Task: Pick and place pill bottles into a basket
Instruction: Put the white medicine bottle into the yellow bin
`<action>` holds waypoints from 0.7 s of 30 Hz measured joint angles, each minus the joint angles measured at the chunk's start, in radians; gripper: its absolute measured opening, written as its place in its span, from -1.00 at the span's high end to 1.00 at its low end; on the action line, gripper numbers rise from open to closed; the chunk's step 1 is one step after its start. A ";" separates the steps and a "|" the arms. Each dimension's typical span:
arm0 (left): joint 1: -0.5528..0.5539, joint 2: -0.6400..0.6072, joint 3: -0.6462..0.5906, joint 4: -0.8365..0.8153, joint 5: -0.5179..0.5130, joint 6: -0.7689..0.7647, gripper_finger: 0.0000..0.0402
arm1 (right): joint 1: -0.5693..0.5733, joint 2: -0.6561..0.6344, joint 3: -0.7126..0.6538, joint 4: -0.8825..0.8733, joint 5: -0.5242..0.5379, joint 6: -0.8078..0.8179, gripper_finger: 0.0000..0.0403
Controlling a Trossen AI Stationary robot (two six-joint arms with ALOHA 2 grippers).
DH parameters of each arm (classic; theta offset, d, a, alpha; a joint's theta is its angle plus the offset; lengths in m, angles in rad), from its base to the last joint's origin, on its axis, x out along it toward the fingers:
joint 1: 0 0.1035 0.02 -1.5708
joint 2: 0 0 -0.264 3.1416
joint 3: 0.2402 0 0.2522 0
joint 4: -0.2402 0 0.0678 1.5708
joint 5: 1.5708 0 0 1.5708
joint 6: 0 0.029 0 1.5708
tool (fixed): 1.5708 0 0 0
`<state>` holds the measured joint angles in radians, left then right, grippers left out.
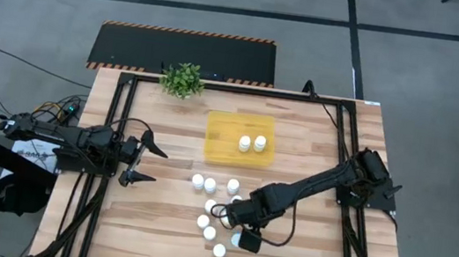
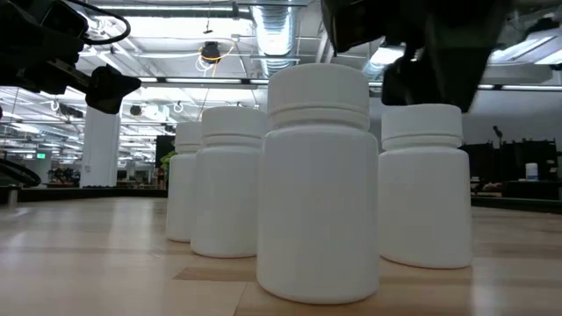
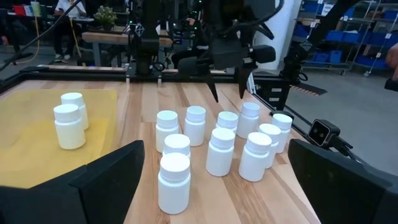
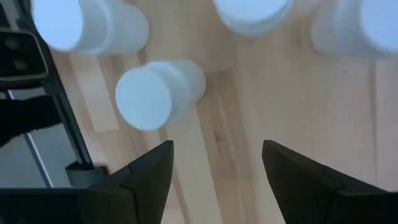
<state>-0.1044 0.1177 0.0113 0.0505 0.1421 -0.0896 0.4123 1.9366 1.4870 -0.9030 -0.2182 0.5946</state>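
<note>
Two pill bottles (image 1: 251, 143) upright inside the yellow basket (image 1: 221, 135), side by side near its right wall. Ten more white bottles (image 1: 212, 206) clustered on the bare wooden table (image 1: 317, 140) just in front of the basket, all standing, several touching or nearly so. Right gripper (image 1: 233, 211) lowered over the right side of that cluster, fingers spread, nothing between them; bottles crowding close on its left. Left gripper (image 1: 147, 160) well to the left of the basket, above the table, jaws wide and empty. Small green potted plant (image 1: 183, 79) behind the basket's left corner, at the table's far edge. From table height, nearest bottle (image 2: 318, 180) blocking most of the cluster. Exact gaps between the bottles under the right arm hard to make out from above.
</note>
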 joint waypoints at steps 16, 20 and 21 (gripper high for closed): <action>0.000 0.000 0.000 0.000 0.000 -0.002 -0.92 | 0.091 0.000 0.053 -0.012 0.094 -0.486 -0.19; 0.000 0.000 0.000 0.000 0.000 -0.006 -0.92 | 0.089 0.000 0.053 -0.012 0.164 -0.523 -0.19; 0.000 0.000 0.000 0.000 0.000 -0.002 -0.92 | 0.089 0.000 0.053 -0.012 0.173 -0.531 -0.19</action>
<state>-0.1046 0.1177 0.0113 0.0505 0.1421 -0.0920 0.5014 1.9362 1.5402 -0.9150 -0.0455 0.0634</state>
